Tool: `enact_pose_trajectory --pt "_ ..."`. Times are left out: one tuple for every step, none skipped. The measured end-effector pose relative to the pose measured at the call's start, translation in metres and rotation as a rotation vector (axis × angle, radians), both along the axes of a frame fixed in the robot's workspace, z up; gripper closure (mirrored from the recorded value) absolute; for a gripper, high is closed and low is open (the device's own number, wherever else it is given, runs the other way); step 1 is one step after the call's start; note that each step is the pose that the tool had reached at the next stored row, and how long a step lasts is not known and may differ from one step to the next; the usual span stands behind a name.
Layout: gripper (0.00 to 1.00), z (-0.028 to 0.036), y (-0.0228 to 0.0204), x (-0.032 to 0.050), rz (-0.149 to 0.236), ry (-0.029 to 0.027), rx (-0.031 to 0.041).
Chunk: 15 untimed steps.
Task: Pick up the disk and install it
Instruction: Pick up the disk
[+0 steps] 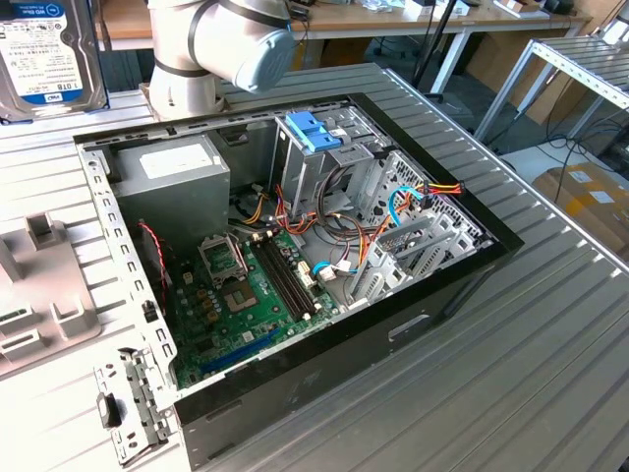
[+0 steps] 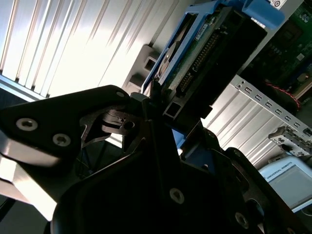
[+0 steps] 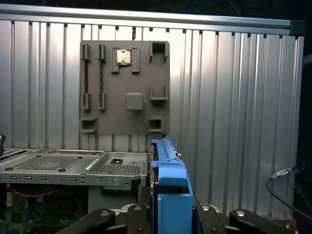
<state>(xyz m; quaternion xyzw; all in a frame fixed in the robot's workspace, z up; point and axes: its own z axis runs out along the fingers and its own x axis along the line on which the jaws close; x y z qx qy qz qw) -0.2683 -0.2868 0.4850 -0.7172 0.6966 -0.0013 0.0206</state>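
Observation:
The disk (image 1: pixel 47 54) hangs in the air at the exterior view's far upper left, its white label with a blue band facing the camera. In the second wrist view my gripper (image 2: pixel 168 105) is shut on the disk (image 2: pixel 209 44), which juts out past the black fingers with its circuit board and connector edge showing. In the first wrist view the disk (image 3: pixel 168 175) stands on edge between the gripper's (image 3: pixel 168 214) dark finger bases, blue side rail toward the camera. The open computer case (image 1: pixel 462 285) lies to the exterior view's right of the disk.
Inside the case are a grey power-supply box (image 1: pixel 172 172), a green motherboard (image 1: pixel 236 295), bundled cables, and a metal drive cage with blue clips (image 1: pixel 314 133). The arm's base stands behind the case. A grey fixture plate (image 1: pixel 39 285) lies on the ribbed table.

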Motion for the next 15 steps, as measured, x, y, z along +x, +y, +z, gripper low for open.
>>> enact_pose_trajectory --pt "0.63 0.0 -0.0003 0.0004 0.0 0.0 0.0" --pt "0.63 0.0 -0.0005 0.0006 0.0 0.0 0.0" --pt "0.63 0.0 -0.0008 0.0009 0.0 0.0 0.0" --pt "0.63 -0.0001 -0.0013 0.0014 0.0 -0.0001 0.0001" --pt "0.63 -0.0001 -0.0016 0.0016 0.0 -0.0002 0.0" --pt "0.63 -0.0001 -0.0019 0.0018 0.0 -0.0002 0.0001" --pt "0.63 -0.0001 -0.0026 0.0021 0.0 -0.0001 0.0" --pt "0.63 -0.0001 -0.0029 0.0023 0.0 -0.0001 0.0" --pt "0.63 -0.0001 -0.0032 0.0025 0.0 -0.0001 0.0001" --pt "0.63 -0.0001 -0.0037 0.0028 0.0 -0.0001 0.0001" --pt "0.63 -0.0001 -0.004 0.003 0.0 -0.0001 0.0" --pt "0.63 -0.0001 -0.0044 0.0033 0.0 -0.0001 0.0001" --pt "0.63 -0.0001 -0.0047 0.0035 0.0 -0.0001 0.0001" --pt "0.63 -0.0001 -0.005 0.0038 0.0 -0.0001 0.0" --pt "0.63 -0.0001 -0.0054 0.0041 0.0 -0.0001 0.0"
